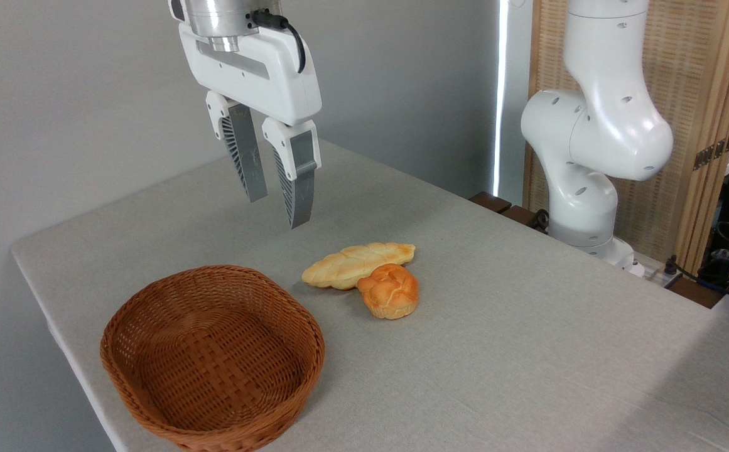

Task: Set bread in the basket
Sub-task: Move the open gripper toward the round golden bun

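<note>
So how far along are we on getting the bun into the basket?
Nothing is done yet: the basket is empty. The bread sits on the table, touching the braided loaf. The gripper hangs open and empty, high above the table, to the bun's upper left in the picture. Reaching, grasping, carrying and dropping all remain.

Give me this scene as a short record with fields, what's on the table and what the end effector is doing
end effector: open, empty, raised above the table
bread: round orange bun on the table, touching the braided loaf
braided loaf: paler, longer, just behind the bun
basket: empty, left of both breads
table: grey cloth
task state: bread not yet in basket
</note>
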Robot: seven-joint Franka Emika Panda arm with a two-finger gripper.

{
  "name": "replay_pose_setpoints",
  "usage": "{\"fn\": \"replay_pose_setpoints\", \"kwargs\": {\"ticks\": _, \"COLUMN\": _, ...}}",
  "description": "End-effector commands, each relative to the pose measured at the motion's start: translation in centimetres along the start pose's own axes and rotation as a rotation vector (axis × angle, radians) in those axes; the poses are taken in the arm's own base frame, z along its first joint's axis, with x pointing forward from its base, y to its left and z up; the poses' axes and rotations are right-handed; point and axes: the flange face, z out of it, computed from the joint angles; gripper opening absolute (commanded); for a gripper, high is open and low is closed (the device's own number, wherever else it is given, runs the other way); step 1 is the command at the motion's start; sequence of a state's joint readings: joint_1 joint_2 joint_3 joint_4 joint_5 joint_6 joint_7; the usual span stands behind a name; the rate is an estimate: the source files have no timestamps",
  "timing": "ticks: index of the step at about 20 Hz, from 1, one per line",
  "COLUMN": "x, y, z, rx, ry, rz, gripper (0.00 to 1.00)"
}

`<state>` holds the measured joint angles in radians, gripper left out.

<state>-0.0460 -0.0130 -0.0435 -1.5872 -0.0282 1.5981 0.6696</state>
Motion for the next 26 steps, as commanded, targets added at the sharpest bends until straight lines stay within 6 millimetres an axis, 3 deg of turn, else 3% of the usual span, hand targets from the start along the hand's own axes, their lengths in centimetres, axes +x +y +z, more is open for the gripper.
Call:
{"fn": "replay_pose_setpoints", "kwargs": {"ticks": 1, "x": -0.2, "y": -0.1, "z": -0.1, "rx": 0.011, "ry": 0.008, "rz": 0.017, "gripper": 1.00}}
{"fn": "replay_pose_setpoints", "kwargs": {"ticks": 11, "x": -0.8, "y": 0.4, "z": 1.0, "rx": -0.003, "ry": -0.014, "rz": 0.018, "gripper": 1.00}}
{"fn": "replay_pose_setpoints", "kwargs": {"ticks": 18, "x": -4.2, "y": 3.0, "z": 2.5, "rx": -0.011, "ry": -0.045, "rz": 0.020, "gripper": 1.00}}
{"fn": "replay_pose_setpoints", "kwargs": {"ticks": 22, "x": -6.8, "y": 3.5, "z": 2.9, "rx": 0.001, "ry": 0.017, "rz": 0.009, "gripper": 1.00}}
{"fn": "replay_pose_setpoints", "kwargs": {"ticks": 26, "x": -8.6, "y": 3.7, "z": 4.9, "rx": -0.070, "ry": 0.023, "rz": 0.017, "gripper": 1.00}}
